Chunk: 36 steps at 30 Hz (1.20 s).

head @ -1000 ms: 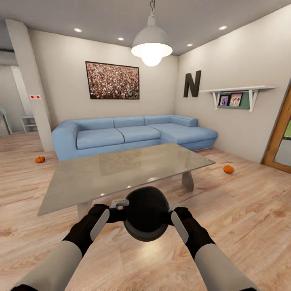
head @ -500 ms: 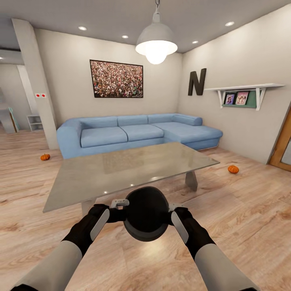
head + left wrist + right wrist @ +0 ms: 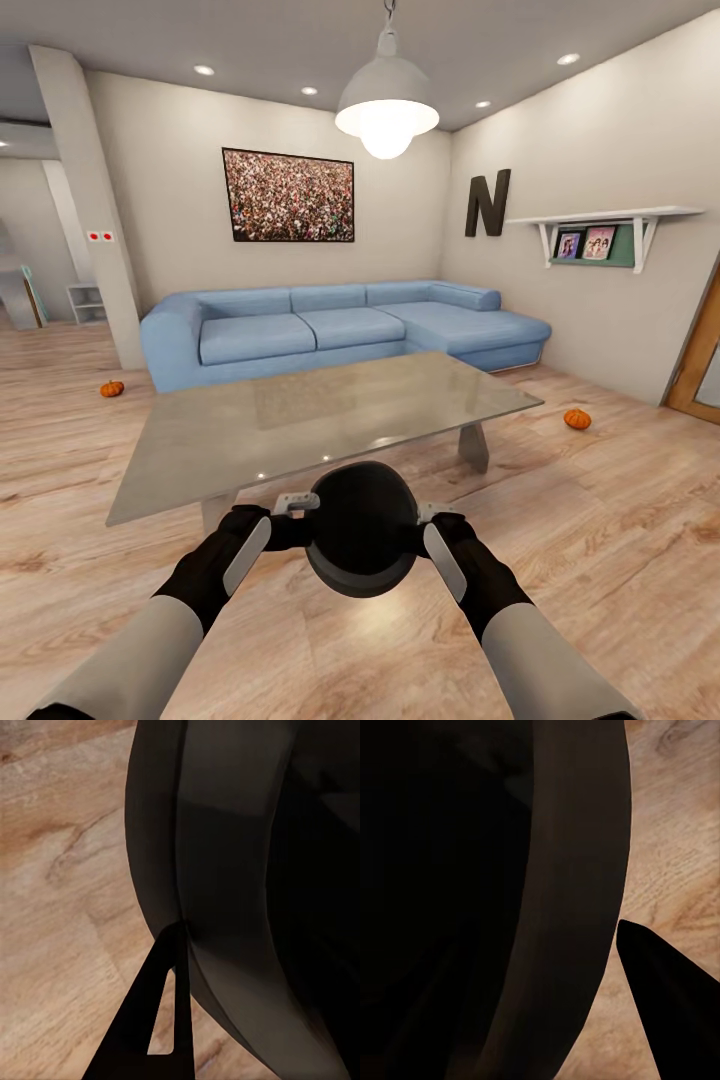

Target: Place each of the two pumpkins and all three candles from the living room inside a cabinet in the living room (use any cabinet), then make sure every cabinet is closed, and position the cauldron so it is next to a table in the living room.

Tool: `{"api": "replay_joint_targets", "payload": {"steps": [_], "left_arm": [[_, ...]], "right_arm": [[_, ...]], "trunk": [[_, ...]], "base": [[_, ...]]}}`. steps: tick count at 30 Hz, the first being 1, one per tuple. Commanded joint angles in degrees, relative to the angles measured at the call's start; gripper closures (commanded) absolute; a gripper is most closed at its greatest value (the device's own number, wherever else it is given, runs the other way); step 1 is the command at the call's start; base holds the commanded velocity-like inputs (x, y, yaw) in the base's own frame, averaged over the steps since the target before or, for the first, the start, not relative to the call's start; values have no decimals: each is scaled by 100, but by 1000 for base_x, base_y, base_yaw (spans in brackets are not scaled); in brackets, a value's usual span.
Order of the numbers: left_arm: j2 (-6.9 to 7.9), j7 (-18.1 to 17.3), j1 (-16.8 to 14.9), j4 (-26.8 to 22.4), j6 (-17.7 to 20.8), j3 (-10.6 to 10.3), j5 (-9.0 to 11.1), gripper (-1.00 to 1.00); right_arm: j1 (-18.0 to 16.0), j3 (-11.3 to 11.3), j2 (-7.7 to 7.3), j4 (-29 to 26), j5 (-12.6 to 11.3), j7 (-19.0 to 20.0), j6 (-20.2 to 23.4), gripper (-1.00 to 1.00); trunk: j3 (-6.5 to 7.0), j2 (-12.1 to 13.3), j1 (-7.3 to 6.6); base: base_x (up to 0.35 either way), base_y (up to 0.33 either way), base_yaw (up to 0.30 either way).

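Presently, the cauldron (image 3: 361, 542) is held between both arms in the head view, raised above the wood floor (image 3: 620, 520) just in front of the near edge of the bench (image 3: 300, 420). The left pincer (image 3: 290, 508) is set against the cauldron's left side and the right pincer (image 3: 428, 515) against its right side; each appears closed on the rim, with one dark finger (image 3: 154, 1020) seen outside the black wall in the left wrist view and another finger (image 3: 671, 1009) seen outside the wall in the right wrist view. The cauldron's mouth is turned up toward the head camera, so its dark inside is presented. The bench top is glossy grey-olive and reflects the ceiling lights.

Two pumpkins are recorded on the floor: one pumpkin (image 3: 112, 388) at the left, near the left end of the blue sofa (image 3: 330, 330), and a second pumpkin (image 3: 577, 419) at the right, beyond the bench's right corner. They lie well apart. A pendant lamp (image 3: 386, 105) hangs above the bench, and a wall shelf (image 3: 600, 235) with framed photographs is mounted at the right.
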Motion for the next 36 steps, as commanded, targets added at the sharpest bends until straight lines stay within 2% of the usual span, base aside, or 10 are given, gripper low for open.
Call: {"api": "replay_joint_targets", "payload": {"steps": [1, 9, 36], "left_arm": [[8, 32, -2, -4, 14, -75, 209, 100], [8, 32, 0, -6, 14, -72, 209, 100], [8, 32, -1, -3, 14, -57, 211, 100]], "right_arm": [[-7, 459, -7, 1, -178, -7, -47, 100], [-6, 460, -7, 1, -178, -7, -46, 100], [-7, 461, -7, 1, -178, -7, -45, 100]], "trunk": [[-5, -4, -2], [-5, -4, -2], [-5, -4, -2]], "base": [[0, 0, 0], [0, 0, 97], [0, 0, 285]]}}
